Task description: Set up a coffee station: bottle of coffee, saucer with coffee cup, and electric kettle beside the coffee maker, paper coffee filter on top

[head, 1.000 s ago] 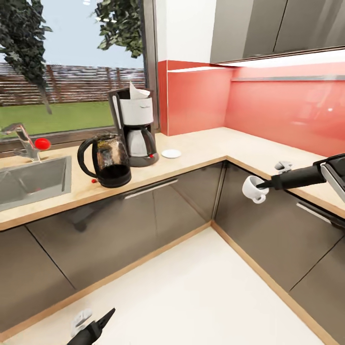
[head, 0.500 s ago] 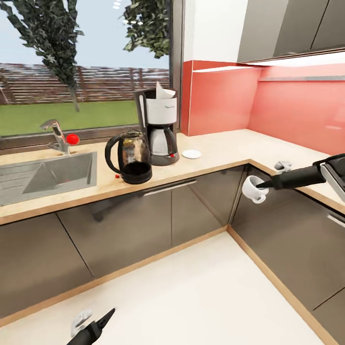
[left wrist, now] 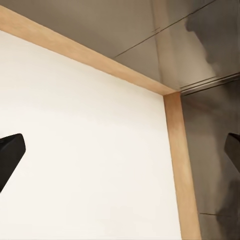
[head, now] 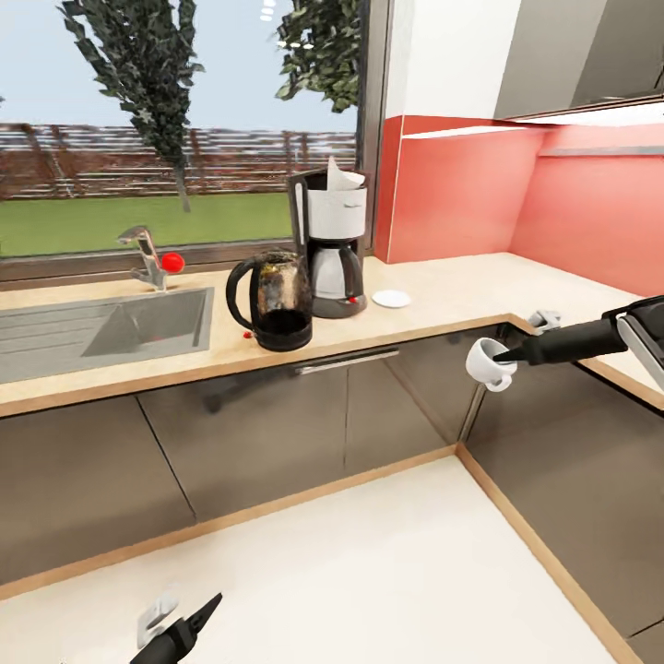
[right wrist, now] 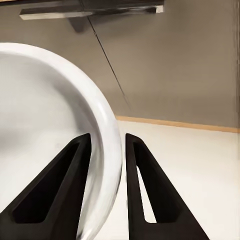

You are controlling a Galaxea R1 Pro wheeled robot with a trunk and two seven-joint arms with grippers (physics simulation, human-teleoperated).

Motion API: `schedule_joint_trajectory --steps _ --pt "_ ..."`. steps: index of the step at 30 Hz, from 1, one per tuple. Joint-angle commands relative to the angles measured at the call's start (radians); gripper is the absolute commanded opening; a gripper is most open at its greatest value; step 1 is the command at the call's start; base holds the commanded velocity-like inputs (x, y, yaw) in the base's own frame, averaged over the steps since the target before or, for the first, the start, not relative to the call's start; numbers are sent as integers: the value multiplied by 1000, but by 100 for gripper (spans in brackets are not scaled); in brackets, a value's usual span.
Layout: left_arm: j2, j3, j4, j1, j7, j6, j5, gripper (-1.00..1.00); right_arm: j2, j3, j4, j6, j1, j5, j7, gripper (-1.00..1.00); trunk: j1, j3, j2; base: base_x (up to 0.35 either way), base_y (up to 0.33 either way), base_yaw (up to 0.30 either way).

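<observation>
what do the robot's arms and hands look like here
The right arm is a slim black tube ending in a grey and white wrist housing. The right hand has two flat, tapering matte black fingers with recessed panels. The left hand pairs a black pointed finger with another black one. No cables or markings are visible.

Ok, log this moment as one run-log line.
right gripper: shut on coffee cup rim | left gripper: open, low | saucer: bare, beside coffee maker
</observation>
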Motion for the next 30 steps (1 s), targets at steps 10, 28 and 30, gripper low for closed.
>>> schedule_joint_trajectory --steps 10,28,30 --pt "-3 3 0 0 -5 10 7 100 -1 3 0 4 -1 -6 -1 -100 0 -1 0 0 -200 178" --pt "-3 3 0 0 -5 10 7 100 -2 1 0 5 -1 -5 0 -100 0 -1 0 0 -121 141" --pt "-3 3 0 0 -5 10 7 100 -2 1 -1 6 -1 -5 1 -100 0 -1 0 0 -275 2"
